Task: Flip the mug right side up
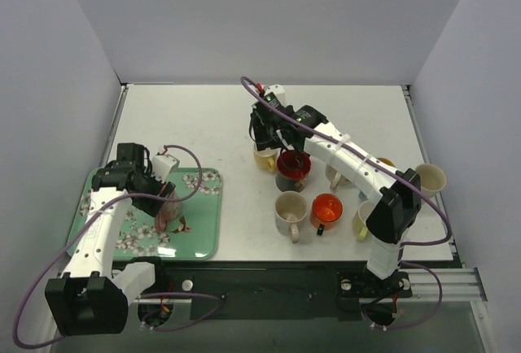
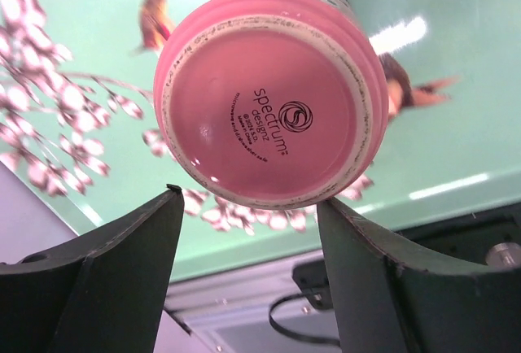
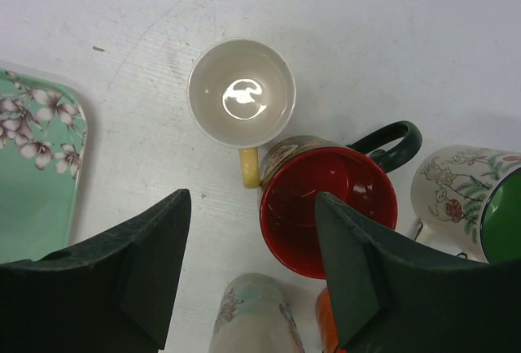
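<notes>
A pink mug (image 2: 269, 97) stands upside down on the green floral tray (image 2: 456, 150), its printed base facing my left wrist camera. In the top view the mug (image 1: 169, 215) is at the tray's middle. My left gripper (image 2: 248, 198) is open just above it, one finger on each side of the base's near edge, not gripping; it also shows in the top view (image 1: 163, 198). My right gripper (image 3: 252, 198) is open and empty, hovering over the mugs in the middle of the table, and shows in the top view (image 1: 273, 143).
Upright mugs crowd the table's right half: a white mug with a yellow handle (image 3: 241, 93), a dark mug with a red inside (image 3: 330, 207), a cream mug (image 1: 290, 211), an orange mug (image 1: 326, 211) and more by the right edge (image 1: 430, 178). The tray (image 1: 203, 207) lies front left.
</notes>
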You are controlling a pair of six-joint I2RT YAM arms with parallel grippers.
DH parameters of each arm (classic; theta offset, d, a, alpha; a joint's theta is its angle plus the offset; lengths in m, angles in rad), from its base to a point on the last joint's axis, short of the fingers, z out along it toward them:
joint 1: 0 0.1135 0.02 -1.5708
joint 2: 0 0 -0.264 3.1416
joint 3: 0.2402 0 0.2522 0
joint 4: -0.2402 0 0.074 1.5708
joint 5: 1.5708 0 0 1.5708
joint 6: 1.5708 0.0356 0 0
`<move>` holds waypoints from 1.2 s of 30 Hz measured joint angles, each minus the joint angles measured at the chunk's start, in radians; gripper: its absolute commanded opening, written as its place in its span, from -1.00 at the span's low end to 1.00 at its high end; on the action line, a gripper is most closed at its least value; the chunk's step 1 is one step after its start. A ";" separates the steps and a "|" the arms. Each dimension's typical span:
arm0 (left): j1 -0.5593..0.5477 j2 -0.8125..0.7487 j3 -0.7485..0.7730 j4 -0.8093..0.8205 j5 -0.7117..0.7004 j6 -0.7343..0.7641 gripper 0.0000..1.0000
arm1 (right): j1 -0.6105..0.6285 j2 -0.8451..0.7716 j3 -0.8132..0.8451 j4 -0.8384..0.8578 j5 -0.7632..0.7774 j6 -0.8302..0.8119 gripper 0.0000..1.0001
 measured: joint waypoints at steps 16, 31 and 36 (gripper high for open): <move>0.057 0.012 -0.073 0.194 0.129 -0.026 0.65 | 0.000 -0.046 -0.098 0.022 0.021 -0.018 0.15; 0.072 0.097 -0.186 0.422 0.120 -0.093 0.00 | 0.000 -0.071 -0.153 0.035 0.027 -0.035 0.15; 0.092 0.145 -0.187 0.486 0.164 -0.101 -0.88 | 0.000 -0.073 -0.174 0.036 0.033 -0.042 0.15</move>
